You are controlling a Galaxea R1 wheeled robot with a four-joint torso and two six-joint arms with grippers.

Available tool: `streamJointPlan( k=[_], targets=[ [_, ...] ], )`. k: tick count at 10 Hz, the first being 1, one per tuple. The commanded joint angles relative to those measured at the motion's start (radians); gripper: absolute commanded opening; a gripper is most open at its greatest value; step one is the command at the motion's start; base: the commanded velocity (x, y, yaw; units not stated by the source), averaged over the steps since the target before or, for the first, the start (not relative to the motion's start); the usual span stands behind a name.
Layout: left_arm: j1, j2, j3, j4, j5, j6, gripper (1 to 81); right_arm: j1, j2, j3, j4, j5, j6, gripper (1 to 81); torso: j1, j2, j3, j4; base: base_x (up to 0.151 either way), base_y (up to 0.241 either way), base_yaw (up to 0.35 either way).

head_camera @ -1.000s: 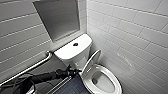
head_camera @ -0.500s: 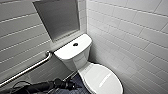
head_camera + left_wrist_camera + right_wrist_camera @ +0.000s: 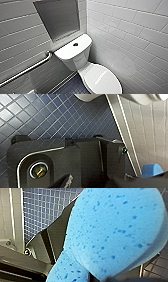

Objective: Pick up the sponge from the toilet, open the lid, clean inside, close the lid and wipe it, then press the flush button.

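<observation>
White glossy ceramic makes up the toilet (image 3: 75,58), which stands in the corner between two walls of pale oblong tiles (image 3: 130,32) in the head view. Its lid (image 3: 102,80) lies shut over the whole bowl. A faint pale streak across the lid's middle is too blurred to tell whether it is writing or a reflection. On the flat tank top (image 3: 65,51) the flush button (image 3: 75,44) sits as a small dark round spot near the middle. Above the tank a plain grey panel (image 3: 58,18) is set into the wall, and a metal grab bar (image 3: 25,71) runs slantwise along the wall beside the tank. Dark blue mosaic floor (image 3: 70,87) shows next to the foot of the bowl. Bright blue and flecked with darker blue pores, the sponge (image 3: 112,230) hangs close before the right wrist camera, clear of the floor, with a fine grid of small tiles behind it. The right gripper (image 3: 110,278) shows as a dark edge against the sponge's near end and holds it clamped. In the left wrist view a blue corner of the sponge appears beyond the robot's dark plate, near the pale strip where the floor meets the wall. Whether the left gripper (image 3: 95,181) is wide or narrow I cannot tell.
</observation>
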State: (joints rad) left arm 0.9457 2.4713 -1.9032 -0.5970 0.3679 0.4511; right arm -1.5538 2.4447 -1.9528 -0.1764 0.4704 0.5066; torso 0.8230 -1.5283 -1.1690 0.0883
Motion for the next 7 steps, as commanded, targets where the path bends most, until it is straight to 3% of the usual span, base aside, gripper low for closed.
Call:
streamJointPlan(
  k=[1,4,5,7],
  targets=[
    [0.225,0.000,-0.099,0.043,-0.021,0.190,81.1,-0.012,-0.048,0.049,-0.048,-0.029,0.003,1.0,0.000,0.000,0.000,0.000,0.000,0.000,0.000],
    [0.311,0.058,-0.159,0.043,-0.024,0.209,81.1,-0.042,-0.037,0.012,-0.019,-0.096,0.040,1.0,0.000,0.000,0.001,0.000,0.000,0.000,0.000],
    [0.322,0.077,-0.163,0.043,-0.015,0.210,81.1,-0.067,-0.010,-0.010,0.099,-0.102,0.002,1.0,0.000,0.000,0.001,0.000,0.000,0.000,0.000],
    [0.347,0.094,-0.163,0.045,-0.012,0.209,81.1,-0.082,0.023,-0.012,0.308,-0.114,-0.264,1.0,-0.001,0.000,0.001,0.000,0.000,0.000,0.000]
  ],
)
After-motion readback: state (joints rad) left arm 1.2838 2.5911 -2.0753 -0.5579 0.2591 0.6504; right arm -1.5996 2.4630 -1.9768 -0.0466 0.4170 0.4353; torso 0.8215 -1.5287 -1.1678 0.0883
